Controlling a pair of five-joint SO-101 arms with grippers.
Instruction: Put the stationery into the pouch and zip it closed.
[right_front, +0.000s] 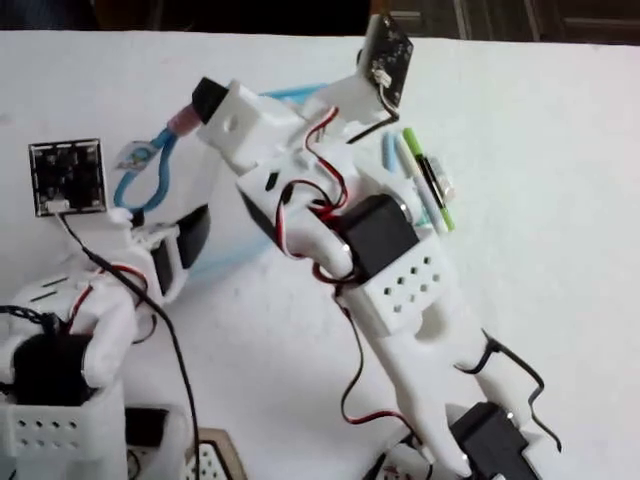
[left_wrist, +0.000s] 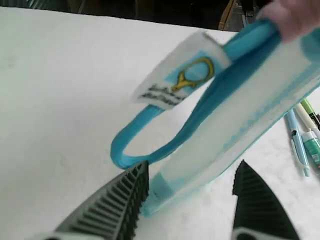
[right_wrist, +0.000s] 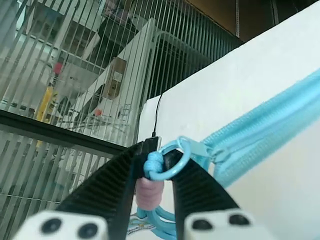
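The pouch (right_front: 218, 185) is pale with light-blue trim and is tilted, one end raised off the white table, partly under my right arm. Its blue strap loop (right_front: 148, 178) carries a printed tag (left_wrist: 175, 80). My right gripper (right_front: 200, 105) is shut on the pink zipper pull (right_wrist: 148, 192), with the blue ring (right_wrist: 172, 159) and the zipper (right_wrist: 260, 132) just beyond the fingertips. My left gripper (left_wrist: 192, 167) is open and straddles a corner of the pouch (left_wrist: 215, 150); its ribbed finger (left_wrist: 125, 197) touches that corner. Several pens (right_front: 425, 180) lie loose beside the pouch, also seen in the left wrist view (left_wrist: 304, 140).
The table's far edge (right_front: 500, 40) runs along the back with dark room behind. Red and black cables (right_front: 320, 190) hang off the right arm. A small board (right_front: 212, 455) sits at the front edge between the arm bases. Bare table lies to the right of the pens.
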